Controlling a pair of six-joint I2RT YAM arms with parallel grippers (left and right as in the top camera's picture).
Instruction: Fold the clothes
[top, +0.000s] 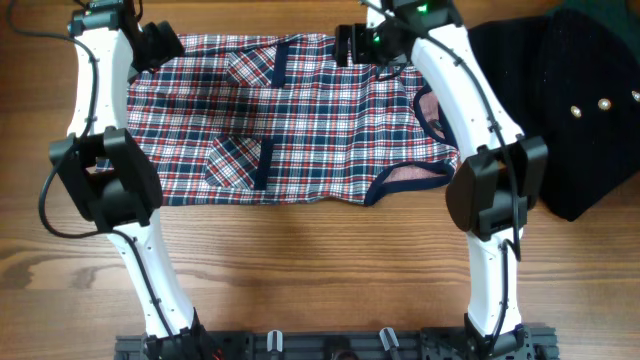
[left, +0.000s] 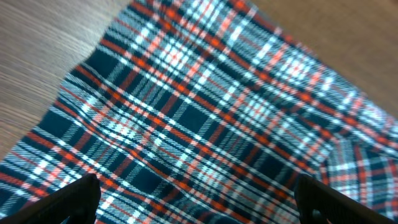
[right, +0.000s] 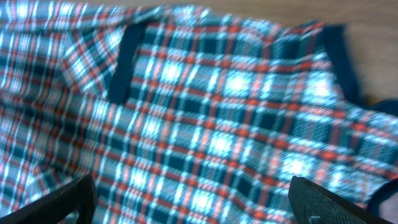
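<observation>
Right now the plaid sleeveless top (top: 290, 120) lies spread out flat on the wooden counter (top: 300, 260), between the two arms, pockets up. The left fingers (left: 81, 199) hang wide apart over its far left corner, holding nothing. The right fingers (right: 68, 202) hang wide apart over its far edge, holding nothing too. A black garment (top: 570, 110) with studs lies at the far right
</observation>
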